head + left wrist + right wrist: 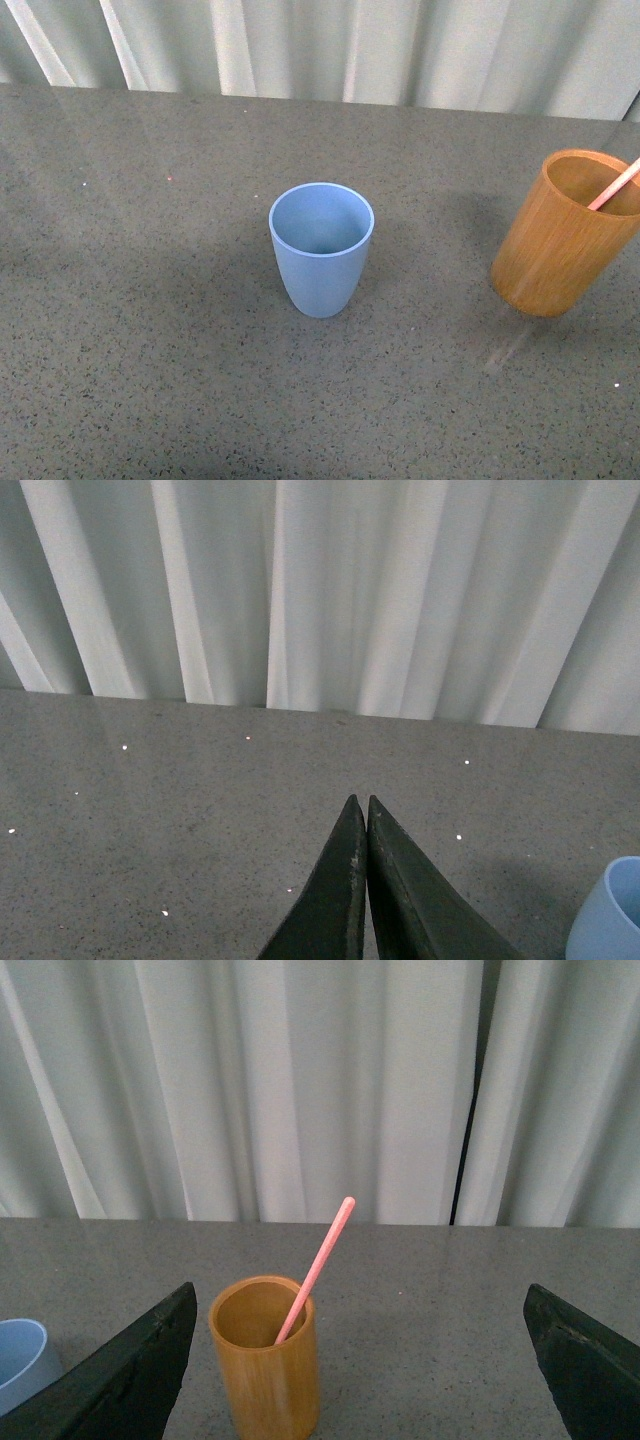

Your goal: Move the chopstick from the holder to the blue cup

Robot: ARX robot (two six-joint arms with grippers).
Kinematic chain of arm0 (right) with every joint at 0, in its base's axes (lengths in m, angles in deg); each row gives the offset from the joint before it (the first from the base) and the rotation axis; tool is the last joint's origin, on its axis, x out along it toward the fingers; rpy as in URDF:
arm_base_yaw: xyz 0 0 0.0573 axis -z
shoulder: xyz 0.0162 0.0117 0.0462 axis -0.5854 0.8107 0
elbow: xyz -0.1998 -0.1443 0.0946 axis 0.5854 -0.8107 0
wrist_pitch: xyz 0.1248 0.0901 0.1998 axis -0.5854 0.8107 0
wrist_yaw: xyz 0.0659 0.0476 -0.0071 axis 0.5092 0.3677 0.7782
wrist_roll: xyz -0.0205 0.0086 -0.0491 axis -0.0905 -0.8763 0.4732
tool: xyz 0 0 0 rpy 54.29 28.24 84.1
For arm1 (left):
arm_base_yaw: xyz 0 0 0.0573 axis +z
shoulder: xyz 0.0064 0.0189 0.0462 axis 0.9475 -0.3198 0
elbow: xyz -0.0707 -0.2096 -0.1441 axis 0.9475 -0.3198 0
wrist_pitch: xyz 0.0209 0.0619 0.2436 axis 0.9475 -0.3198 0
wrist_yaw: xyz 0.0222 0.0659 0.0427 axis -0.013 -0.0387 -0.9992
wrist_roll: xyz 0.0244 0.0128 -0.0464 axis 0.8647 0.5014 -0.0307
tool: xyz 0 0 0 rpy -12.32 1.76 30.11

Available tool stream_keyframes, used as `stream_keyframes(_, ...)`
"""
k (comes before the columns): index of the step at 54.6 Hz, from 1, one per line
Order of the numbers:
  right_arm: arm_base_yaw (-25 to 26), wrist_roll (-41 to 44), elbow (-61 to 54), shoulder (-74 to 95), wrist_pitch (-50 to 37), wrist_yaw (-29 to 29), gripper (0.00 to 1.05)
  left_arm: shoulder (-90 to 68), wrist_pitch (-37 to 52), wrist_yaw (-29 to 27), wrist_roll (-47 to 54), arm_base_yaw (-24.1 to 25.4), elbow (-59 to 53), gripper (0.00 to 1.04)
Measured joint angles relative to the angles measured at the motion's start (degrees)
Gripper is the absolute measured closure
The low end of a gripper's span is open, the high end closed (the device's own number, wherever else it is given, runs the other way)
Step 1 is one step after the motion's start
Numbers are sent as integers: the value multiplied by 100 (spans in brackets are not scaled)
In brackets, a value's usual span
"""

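Observation:
The light blue cup [321, 249] stands upright and empty near the middle of the table. The orange-brown wooden holder [566, 232] stands at the right edge of the front view, with the pink chopstick [615, 185] leaning out of it. In the right wrist view the holder [264, 1358] and chopstick [316, 1269] stand ahead of my right gripper [360, 1305], nearer one of its wide-open fingers. My left gripper [360, 802] is shut and empty over bare table; the cup's rim [607, 915] shows beside it. Neither arm shows in the front view.
The grey speckled table [150, 300] runs back to a white pleated curtain [330, 45]. A dark vertical gap in the curtain [467, 1110] shows in the right wrist view. The blue cup's edge [18, 1360] sits beside the holder there.

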Motion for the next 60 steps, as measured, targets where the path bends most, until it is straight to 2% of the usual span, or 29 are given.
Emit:
stream_keyframes(24,0,0,0,0,0,2,10,1204,-787,9,2,0,-382,101)
stream_keyframes(30,0,0,0,0,0,4,10,1357,-695,-13,7,0,-505,101)
stream_keyframes(60,0,0,0,0,0,2,10,2656,-1969,7,7,0,-507,101)
